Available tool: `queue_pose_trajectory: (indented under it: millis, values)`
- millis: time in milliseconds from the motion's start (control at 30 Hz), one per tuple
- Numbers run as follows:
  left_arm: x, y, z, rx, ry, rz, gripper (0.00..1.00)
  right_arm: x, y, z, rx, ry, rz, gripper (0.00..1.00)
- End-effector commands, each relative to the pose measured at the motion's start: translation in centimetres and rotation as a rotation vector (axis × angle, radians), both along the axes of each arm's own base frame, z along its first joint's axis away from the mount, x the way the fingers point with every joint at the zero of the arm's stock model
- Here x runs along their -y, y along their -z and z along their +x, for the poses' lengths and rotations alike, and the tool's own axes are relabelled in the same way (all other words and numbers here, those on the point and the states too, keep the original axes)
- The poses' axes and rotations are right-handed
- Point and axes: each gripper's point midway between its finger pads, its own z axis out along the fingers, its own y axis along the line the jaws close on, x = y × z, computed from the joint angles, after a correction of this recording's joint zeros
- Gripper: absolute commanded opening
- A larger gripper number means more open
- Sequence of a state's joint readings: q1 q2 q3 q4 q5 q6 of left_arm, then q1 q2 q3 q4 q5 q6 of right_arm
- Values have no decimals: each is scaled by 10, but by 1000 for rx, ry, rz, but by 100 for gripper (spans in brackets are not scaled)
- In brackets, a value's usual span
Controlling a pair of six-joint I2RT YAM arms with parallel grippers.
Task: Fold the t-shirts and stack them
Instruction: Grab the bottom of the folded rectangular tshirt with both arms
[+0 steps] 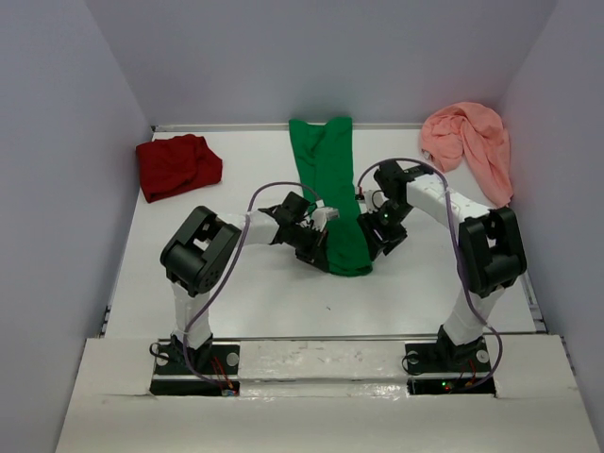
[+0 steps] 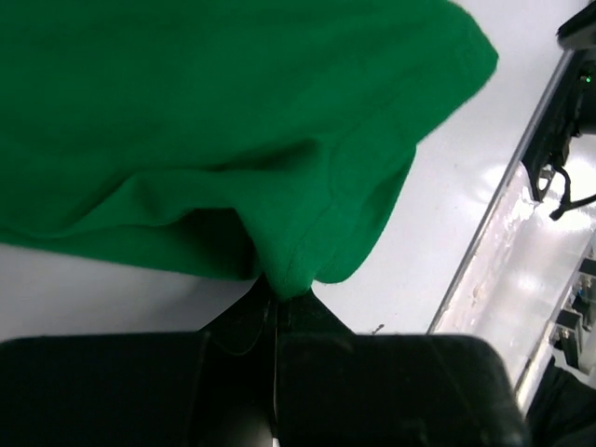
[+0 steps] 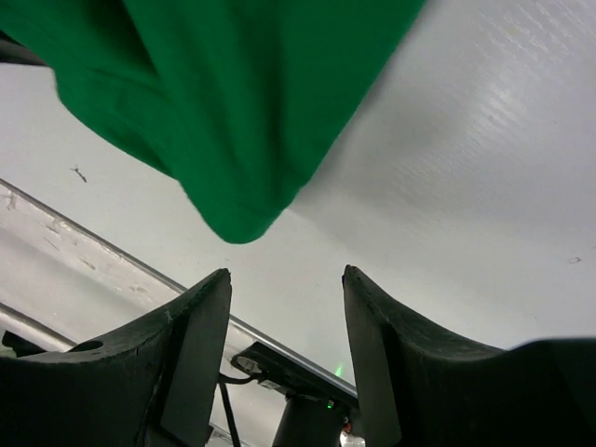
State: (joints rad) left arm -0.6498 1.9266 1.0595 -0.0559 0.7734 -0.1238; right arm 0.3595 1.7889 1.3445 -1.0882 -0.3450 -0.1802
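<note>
Where it lies along the middle of the table [image 1: 255,302], item one, the bright green t-shirt [image 1: 330,189], runs as a narrow bunched strip from the far edge toward the arms; unfolded, creased lengthwise. Near end: a fold of its edge is clenched between the fingers of the left pincer [image 2: 277,296], the cloth gathered to a point at the tips. Right pincer [image 3: 284,279]: released, fingers apart, nothing between them, just beside the shirt's rounded near corner on the other side.

Item two, dark red t-shirt [image 1: 177,166]: crumpled heap, far left corner, well apart from both arms.

Item three, salmon-pink t-shirt [image 1: 469,142]: crumpled heap, far right corner, against the wall.

Neither is folded; no stack begun.

Step in hand, as judged: spreading the green shirt flat for folding.

Handling note: the right pincer should take the opposite near corner at the hem, catching one layer if possible, before either arm pulls. Both should then draw apart evenly and low, so the cloth opens without twisting. A one-sided tug would likely drag the strip sideways.
</note>
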Motion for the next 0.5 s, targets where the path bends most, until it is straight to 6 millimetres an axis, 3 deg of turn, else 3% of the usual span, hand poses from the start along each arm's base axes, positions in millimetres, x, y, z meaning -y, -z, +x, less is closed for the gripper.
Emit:
queue_pose_trajectory:
  millis: [0, 200, 467]
  values:
    - [-34, 22, 18, 71, -101, 139, 0, 8, 21, -3, -45, -10, -43, 61]
    - [-37, 18, 16, 68, -102, 126, 0, 4, 25, 1, -67, 24, -28, 70]
    - [-34, 19, 12, 47, -85, 106, 0, -21, 3, 17, 6, 49, 140, 72]
